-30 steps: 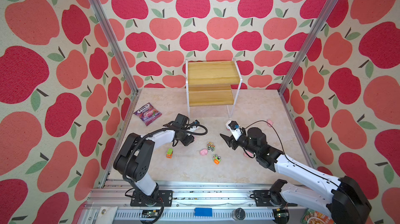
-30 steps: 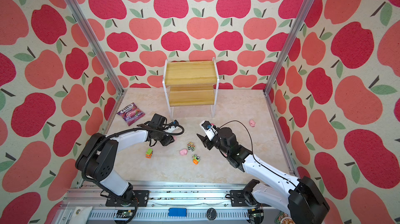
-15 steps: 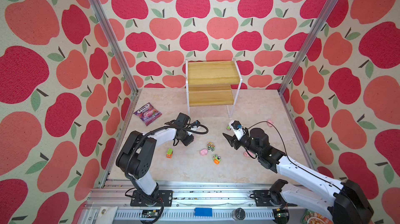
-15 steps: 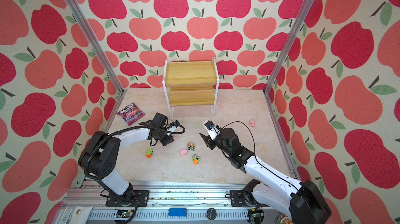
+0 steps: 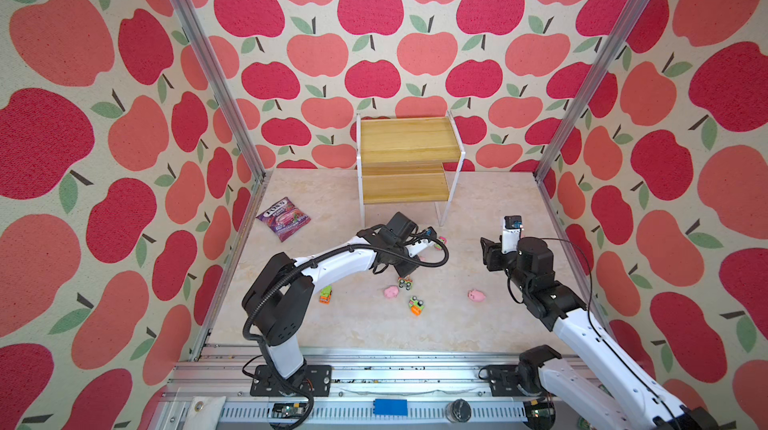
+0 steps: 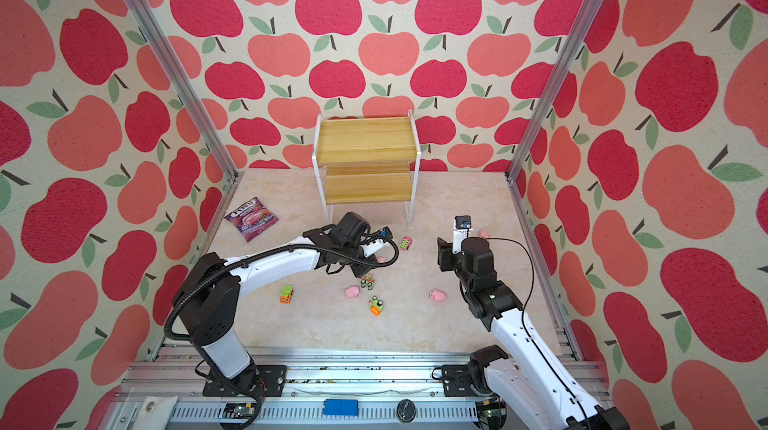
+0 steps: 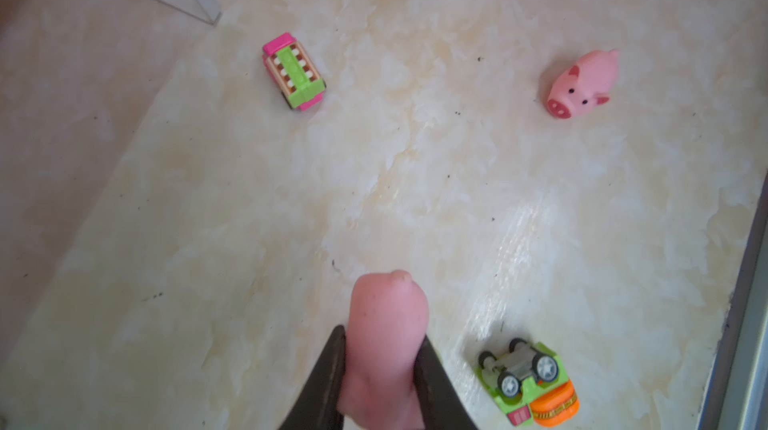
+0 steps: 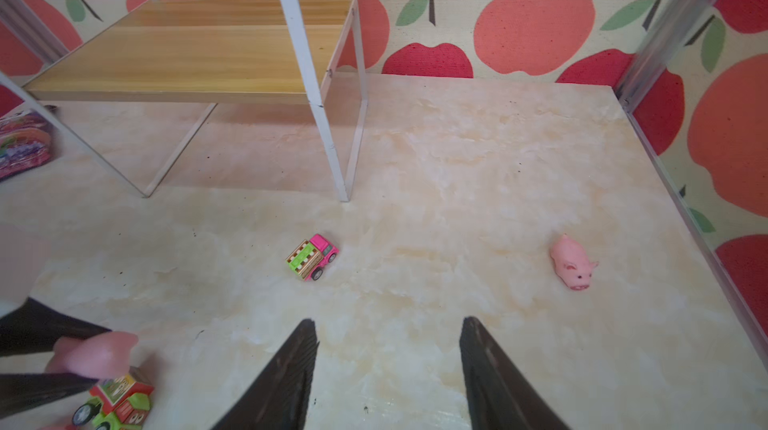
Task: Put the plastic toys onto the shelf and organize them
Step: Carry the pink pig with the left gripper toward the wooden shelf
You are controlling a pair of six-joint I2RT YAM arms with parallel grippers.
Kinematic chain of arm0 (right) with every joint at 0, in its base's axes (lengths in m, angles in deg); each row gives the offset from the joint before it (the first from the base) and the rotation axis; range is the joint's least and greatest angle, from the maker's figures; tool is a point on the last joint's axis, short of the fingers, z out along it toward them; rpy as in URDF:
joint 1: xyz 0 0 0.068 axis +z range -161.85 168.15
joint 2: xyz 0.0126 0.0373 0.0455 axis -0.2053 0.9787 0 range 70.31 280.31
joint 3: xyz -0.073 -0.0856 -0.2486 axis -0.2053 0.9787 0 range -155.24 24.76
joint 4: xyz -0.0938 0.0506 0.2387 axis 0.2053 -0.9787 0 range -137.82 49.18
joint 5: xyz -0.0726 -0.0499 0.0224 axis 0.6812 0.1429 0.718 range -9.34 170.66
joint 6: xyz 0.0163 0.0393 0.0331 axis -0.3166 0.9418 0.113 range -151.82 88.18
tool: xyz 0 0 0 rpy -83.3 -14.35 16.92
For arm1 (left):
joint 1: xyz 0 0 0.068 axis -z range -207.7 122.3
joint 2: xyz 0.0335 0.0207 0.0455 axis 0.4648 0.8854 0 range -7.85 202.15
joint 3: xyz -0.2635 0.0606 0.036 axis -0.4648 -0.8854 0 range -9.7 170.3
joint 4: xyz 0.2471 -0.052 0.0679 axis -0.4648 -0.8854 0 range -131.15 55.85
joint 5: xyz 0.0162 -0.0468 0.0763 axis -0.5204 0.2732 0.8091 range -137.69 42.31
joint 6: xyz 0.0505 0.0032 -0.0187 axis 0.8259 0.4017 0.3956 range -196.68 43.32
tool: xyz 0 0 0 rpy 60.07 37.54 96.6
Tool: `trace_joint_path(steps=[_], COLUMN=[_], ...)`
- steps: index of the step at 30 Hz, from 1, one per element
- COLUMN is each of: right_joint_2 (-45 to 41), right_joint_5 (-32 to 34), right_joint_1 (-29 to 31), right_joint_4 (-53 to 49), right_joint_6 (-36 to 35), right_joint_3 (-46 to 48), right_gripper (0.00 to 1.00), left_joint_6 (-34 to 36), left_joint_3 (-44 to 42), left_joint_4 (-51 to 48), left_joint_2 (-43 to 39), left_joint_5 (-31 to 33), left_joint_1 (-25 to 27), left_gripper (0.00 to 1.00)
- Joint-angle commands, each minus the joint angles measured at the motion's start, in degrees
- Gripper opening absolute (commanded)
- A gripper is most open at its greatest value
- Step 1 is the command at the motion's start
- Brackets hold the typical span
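Observation:
My left gripper is shut on a pink pig, low over the floor by a small green car; in both top views it points down in front of the shelf. My right gripper stands open, nothing between its fingers. Loose on the floor lie a pink-and-green truck, an upturned green-orange car, an orange truck and three pigs.
A purple candy bag lies at the back left near the wall. The shelf's white legs stand just behind the pink-and-green truck. Apple-patterned walls and metal posts close the floor on three sides.
My left gripper has shut on the pig and reached to the right. The right arm has drawn to the right, uncovering a pig on the floor.

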Motion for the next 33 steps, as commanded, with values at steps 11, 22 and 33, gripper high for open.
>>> trace_joint_path(steps=[11, 22, 33], right_joint_2=[-1.39, -1.43, -3.94], right_joint_5=[-0.5, -3.43, -4.42], right_joint_1=[-9.9, -9.91, -9.92], right_joint_4=[-11.32, -9.34, -8.47], right_joint_6=[10.82, 9.56, 7.43], right_joint_3=[-6.48, -5.91, -4.65], right_gripper=[0.58, 0.58, 0.59], left_joint_6=[-6.54, -9.09, -8.98], left_joint_3=[16.3, 11.15, -2.48], left_joint_4=[-4.15, 9.1, 29.62], left_joint_2=[19.33, 20.91, 17.55], left_joint_5=[2.85, 2.19, -2.03], left_joint_1=[5.6, 5.69, 5.51], left_gripper=[0.31, 0.44, 0.4])
